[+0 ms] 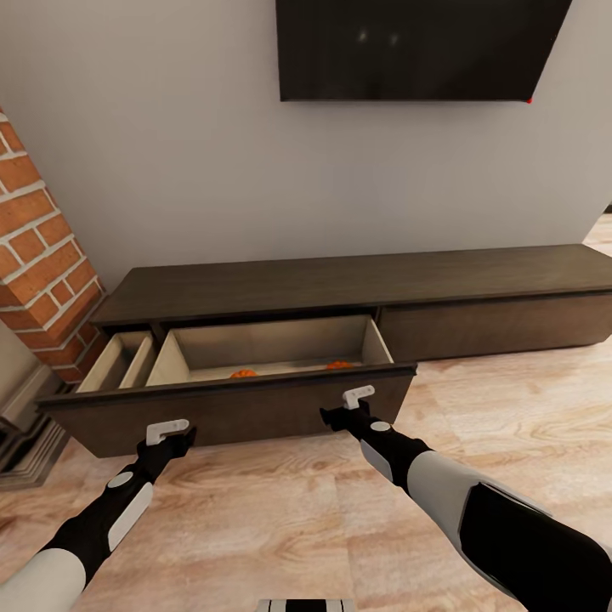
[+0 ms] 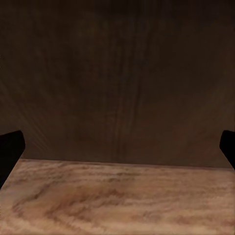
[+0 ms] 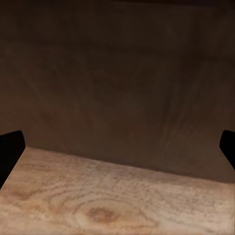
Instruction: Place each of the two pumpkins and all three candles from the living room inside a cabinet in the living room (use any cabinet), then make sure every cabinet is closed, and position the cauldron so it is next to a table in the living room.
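I am holding both spread, empty grippers, left [image 1: 174, 435] and right [image 1: 347, 413], against the open cabinet drawer front [image 1: 246, 408], 2 pumpkins [image 1: 243, 373] inside; next needs an even push shut.

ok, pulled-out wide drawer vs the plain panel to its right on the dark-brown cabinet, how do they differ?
The wide dark-brown drawer stands pulled out over the floor; the plain right-hand front panel sits flush and shut. The drawer shows its pale wood inside, with two orange pumpkins partly seen; the panel shows nothing behind it. Both end effectors, left and right, are at the drawer front, none at the panel. Shared: the same dark handle-less wood.
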You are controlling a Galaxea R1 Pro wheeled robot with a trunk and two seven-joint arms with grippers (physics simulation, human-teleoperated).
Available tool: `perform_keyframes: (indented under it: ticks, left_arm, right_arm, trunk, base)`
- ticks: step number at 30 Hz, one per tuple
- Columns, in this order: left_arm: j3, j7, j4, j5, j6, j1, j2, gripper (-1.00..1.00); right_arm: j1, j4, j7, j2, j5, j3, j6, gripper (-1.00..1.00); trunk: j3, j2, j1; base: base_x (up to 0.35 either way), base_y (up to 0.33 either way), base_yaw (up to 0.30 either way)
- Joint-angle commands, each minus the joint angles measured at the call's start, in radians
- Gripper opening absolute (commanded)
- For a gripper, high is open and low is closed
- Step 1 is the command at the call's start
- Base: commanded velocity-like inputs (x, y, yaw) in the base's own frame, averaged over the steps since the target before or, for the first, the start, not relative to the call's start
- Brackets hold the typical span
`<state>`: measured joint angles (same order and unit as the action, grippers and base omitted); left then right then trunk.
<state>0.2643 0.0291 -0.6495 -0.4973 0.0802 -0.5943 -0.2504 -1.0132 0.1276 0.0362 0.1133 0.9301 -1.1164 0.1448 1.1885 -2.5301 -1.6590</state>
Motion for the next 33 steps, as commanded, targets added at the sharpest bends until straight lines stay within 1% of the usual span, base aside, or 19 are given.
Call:
perform_keyframes:
  ticks: [1,4,8,16,33]
  left_arm:
    - [0.008,0.003,0.001,-0.011,0.006,-0.001,-0.002,1.0]
    - [0.007,0.003,0.001,-0.01,0.006,-0.001,-0.003,1.0]
    - [0.007,0.003,0.001,-0.011,0.006,-0.001,-0.005,1.0]
    - [0.007,0.003,0.002,-0.012,0.006,-0.001,-0.006,1.0]
    - [0.007,0.003,0.002,-0.014,0.006,-0.001,-0.006,1.0]
  right_arm:
    - [-0.001,-0.002,0.004,0.0,0.008,-0.008,0.004,1.0]
    - [-0.001,-0.002,0.005,0.0,0.002,-0.009,0.005,1.0]
    - [-0.001,-0.003,0.005,-0.001,0.004,-0.01,0.004,1.0]
    - [-0.001,-0.003,0.005,-0.001,0.0,-0.01,0.006,1.0]
    - [-0.001,-0.002,0.005,0.0,0.001,-0.01,0.012,1.0]
  trunk:
    - [0.001,0.0,0.0]
    - [0.001,0.0,0.0]
    - [0.001,0.0,0.0]
    - [-0.004,0.0,0.0]
    - [-0.004,0.0,0.0]
  base:
    - [0.002,0.0,0.0]
    - [0.0,0.0,0.0]
    - [0.0,0.0,-0.002]
    - [0.0,0.0,-0.082]
    - [0.0,0.0,-0.003]
